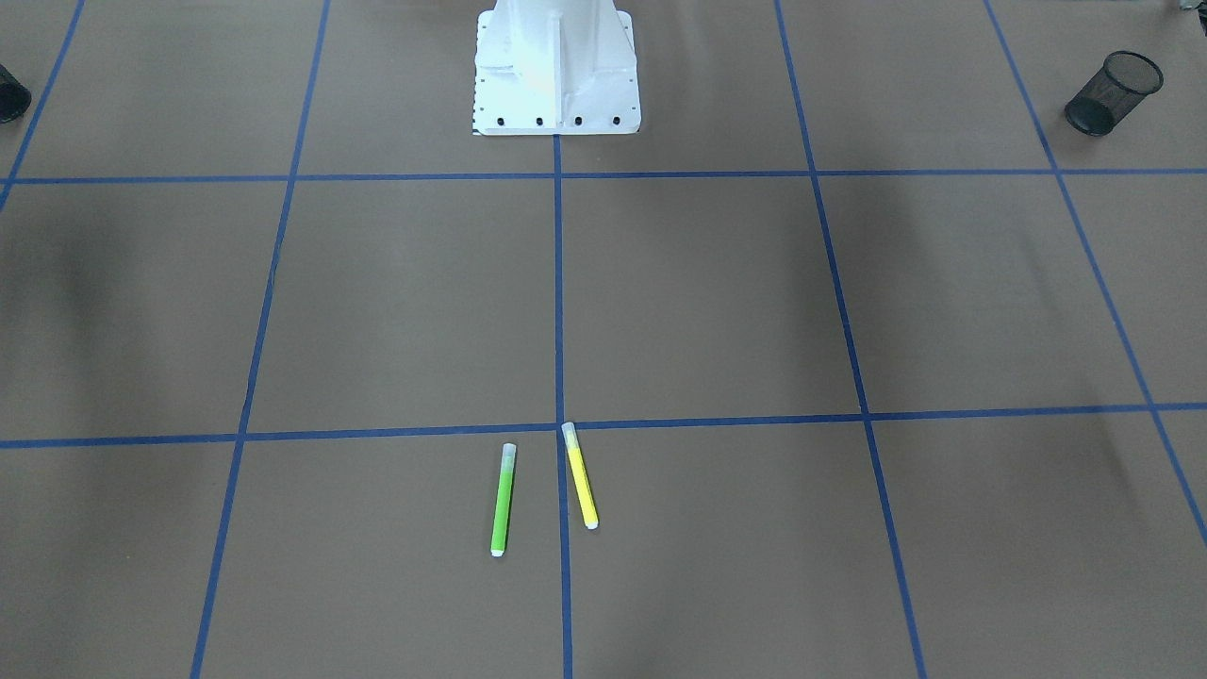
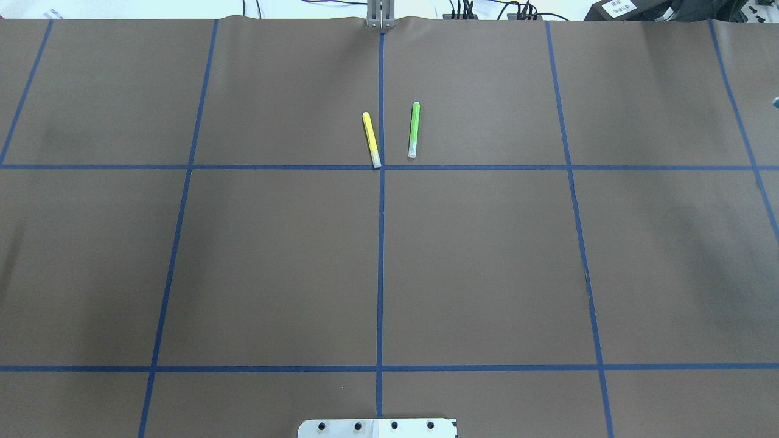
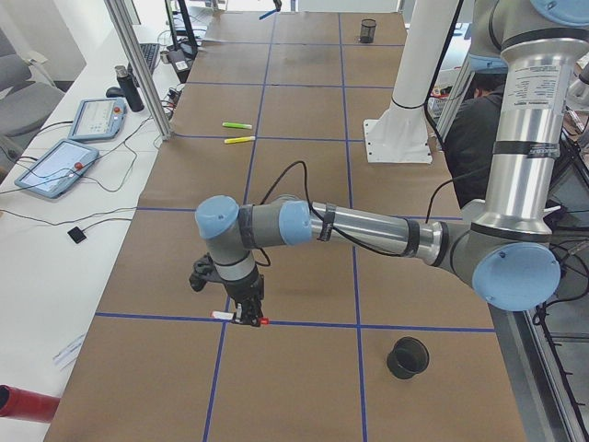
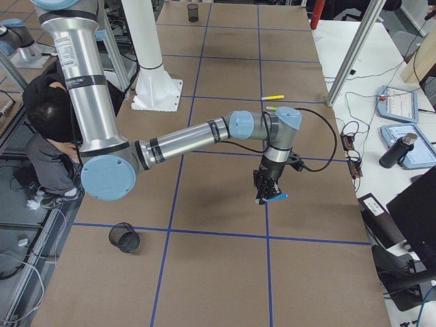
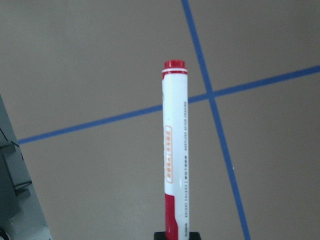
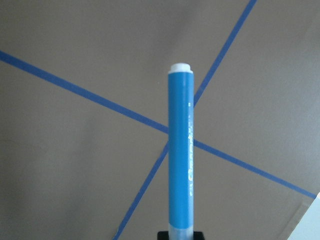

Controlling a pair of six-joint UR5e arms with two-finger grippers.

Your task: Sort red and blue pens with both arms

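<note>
Plainly, the left gripper clamps the red pen and the right gripper the blue pen by their caps, on opposite sides of the white base. Both seem light, stiff and slick; mid-barrel grips would hold steadier.

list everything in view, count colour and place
red marker: 1, white with red cap, in left gripper
blue highlighter: 1, blue, in right gripper
green highlighter: 1, green, table's operator side
yellow highlighter: 1, yellow, beside the green one, by the centre tape line
mesh cups: 2, black, one near each table end
table: 1, brown, blue tape grid
tablets: 2, grey, side bench
person: 1, seated behind the robot
robot base: 1, white, table's robot edge
left arm: 1, grey-silver, reaching toward its table end
right arm: 1, grey-silver, likewise
</note>
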